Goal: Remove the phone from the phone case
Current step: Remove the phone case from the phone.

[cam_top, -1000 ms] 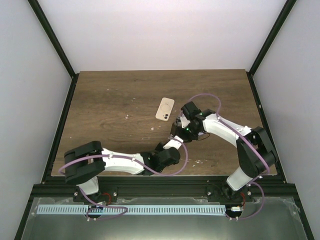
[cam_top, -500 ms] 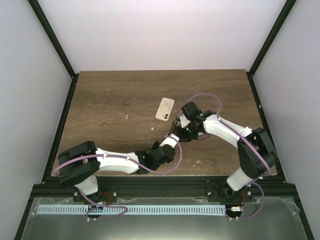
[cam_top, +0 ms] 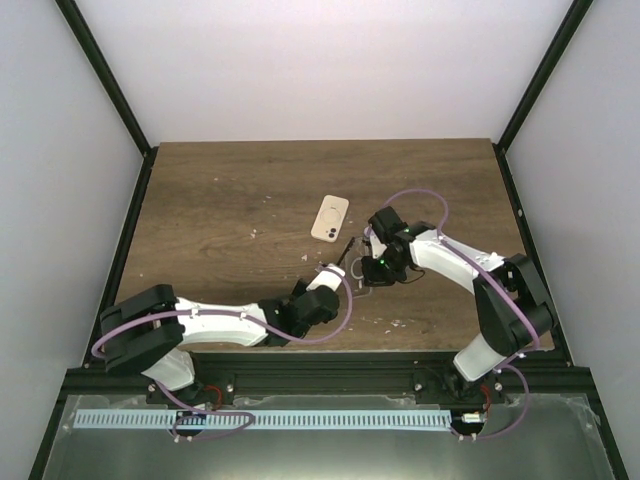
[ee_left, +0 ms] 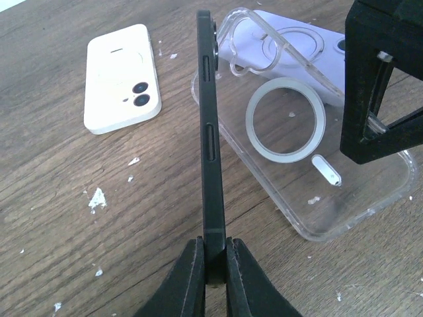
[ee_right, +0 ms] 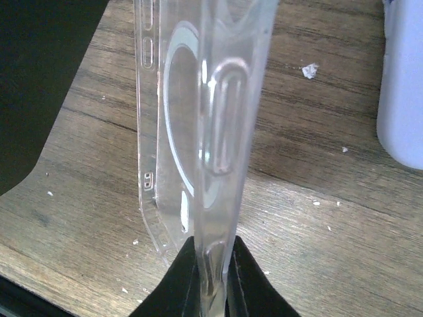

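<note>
My left gripper [ee_left: 213, 264] is shut on the bottom edge of a black phone [ee_left: 210, 132], which it holds edge-on, upright and free of the case. The clear phone case [ee_left: 310, 172], with a white ring on its back, is held up just right of the phone. My right gripper [ee_right: 213, 264] is shut on the case's rim [ee_right: 211, 119]. The black phone also shows at the left of the right wrist view [ee_right: 39, 79]. In the top view the left gripper [cam_top: 333, 272] and right gripper [cam_top: 366, 262] sit close together mid-table.
A white phone [cam_top: 330, 218] lies camera side up behind the grippers, also seen in the left wrist view [ee_left: 122, 76]. A lavender phone-shaped object [ee_left: 291, 46] lies just beyond the clear case, and shows in the right wrist view [ee_right: 403, 86]. White flecks dot the wooden table [cam_top: 220, 200].
My left arm has drawn back to the left and its gripper, with the black phone, has shifted left, away from the right gripper. The right gripper has stayed nearly in place.
</note>
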Motion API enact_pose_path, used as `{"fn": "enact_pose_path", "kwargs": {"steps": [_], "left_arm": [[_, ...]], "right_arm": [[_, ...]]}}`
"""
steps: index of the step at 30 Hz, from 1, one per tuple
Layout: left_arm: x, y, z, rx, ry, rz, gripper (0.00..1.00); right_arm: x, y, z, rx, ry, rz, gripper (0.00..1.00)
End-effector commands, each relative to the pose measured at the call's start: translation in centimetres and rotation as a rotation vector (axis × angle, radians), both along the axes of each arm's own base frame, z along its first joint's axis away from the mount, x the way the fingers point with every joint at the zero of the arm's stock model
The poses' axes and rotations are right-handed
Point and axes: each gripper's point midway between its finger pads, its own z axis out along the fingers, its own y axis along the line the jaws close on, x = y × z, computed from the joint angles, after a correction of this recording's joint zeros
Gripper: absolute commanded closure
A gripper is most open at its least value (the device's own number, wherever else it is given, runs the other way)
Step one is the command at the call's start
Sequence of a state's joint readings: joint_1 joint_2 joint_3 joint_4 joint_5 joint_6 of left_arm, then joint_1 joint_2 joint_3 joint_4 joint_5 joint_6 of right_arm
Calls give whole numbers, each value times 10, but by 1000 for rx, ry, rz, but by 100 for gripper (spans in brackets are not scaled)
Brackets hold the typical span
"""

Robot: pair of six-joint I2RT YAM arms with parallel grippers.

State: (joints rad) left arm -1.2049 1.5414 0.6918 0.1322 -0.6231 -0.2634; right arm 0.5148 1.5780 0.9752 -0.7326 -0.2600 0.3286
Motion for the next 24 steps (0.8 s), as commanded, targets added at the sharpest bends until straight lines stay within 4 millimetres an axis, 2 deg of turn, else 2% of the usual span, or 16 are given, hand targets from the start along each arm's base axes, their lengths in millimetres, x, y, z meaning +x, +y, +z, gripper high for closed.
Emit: {"fn": "enact_pose_path", "kwargs": {"steps": [1,6,11,16,20,24], "left_arm": [[2,7,8,-36,-7,27,100],[0,8,17,-48,-15,10,100],[-7,7,42,-88,-48,-46,100],[-17,14,61,-103,-69,-75,100],[-21,26,63,-89,-81,-60,100],[-23,34,64,-77,-99,-49,100]], "right_arm": [[4,-11,-4,-74,-36,12,99],[11,-14,-2,-96,-63,0,99],[22,-21,4,-128,-101,-19,99],[51,-31,19,-155,-197,-23,99],[69,-50,41,-149,-285,-21,99],[85,-81,74,-130,-446,-9,99]]}}
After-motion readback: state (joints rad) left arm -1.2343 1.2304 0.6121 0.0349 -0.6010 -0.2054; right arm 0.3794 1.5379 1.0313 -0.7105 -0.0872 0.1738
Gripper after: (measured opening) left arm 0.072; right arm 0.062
